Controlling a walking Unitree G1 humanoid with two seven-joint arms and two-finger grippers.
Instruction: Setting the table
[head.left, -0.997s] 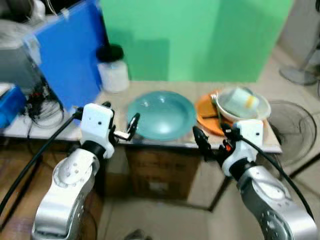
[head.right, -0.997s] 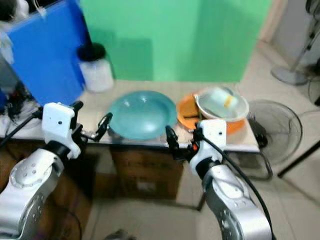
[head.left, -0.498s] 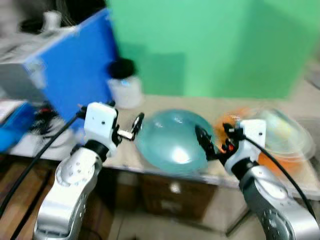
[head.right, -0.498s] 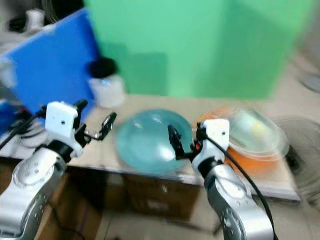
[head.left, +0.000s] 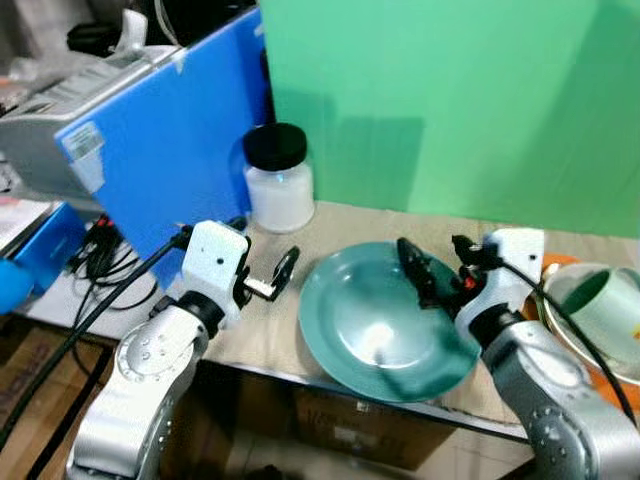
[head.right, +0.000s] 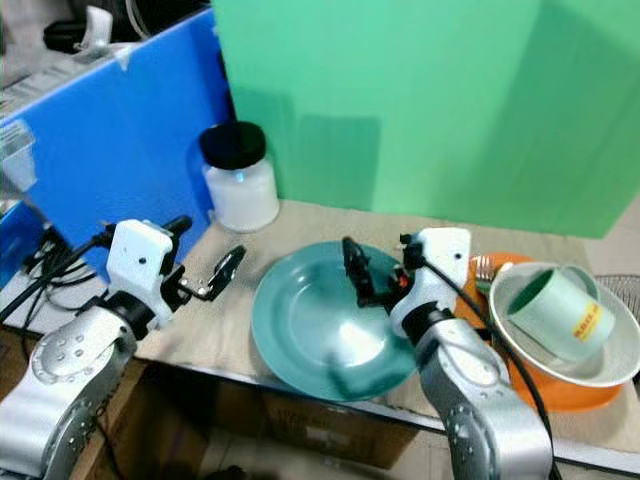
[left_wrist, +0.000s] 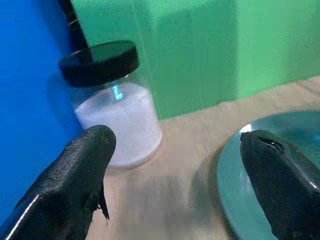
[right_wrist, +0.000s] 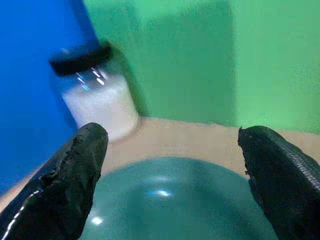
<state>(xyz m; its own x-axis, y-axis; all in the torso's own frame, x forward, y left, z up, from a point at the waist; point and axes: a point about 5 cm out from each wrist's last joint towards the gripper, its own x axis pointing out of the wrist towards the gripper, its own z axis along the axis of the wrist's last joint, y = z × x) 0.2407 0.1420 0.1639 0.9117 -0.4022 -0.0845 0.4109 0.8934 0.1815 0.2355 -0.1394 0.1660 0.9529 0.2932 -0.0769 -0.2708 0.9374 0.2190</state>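
Note:
A teal plate (head.left: 380, 325) lies at the table's front edge. My right gripper (head.left: 440, 265) hangs open over its far rim, nothing between its fingers; the right wrist view looks across the teal plate (right_wrist: 175, 205). My left gripper (head.left: 262, 250) stands open just left of the plate, above the bare tabletop. At the right an orange plate (head.right: 560, 390) carries a white bowl (head.right: 600, 365) with a green cup (head.right: 548, 305) lying in it. A fork (head.right: 481, 268) rests on the orange plate.
A glass jar (head.left: 278, 185) of white powder with a black lid stands behind the teal plate, against a green backdrop (head.left: 450, 100). A blue panel (head.left: 165, 140), a grey machine (head.left: 55, 110) and cables (head.left: 100, 250) crowd the left. The table's front edge (head.left: 270, 372) is close.
The camera has come closer to the table and the blur has cleared. Both grippers are over the tabletop, the right one above the teal plate.

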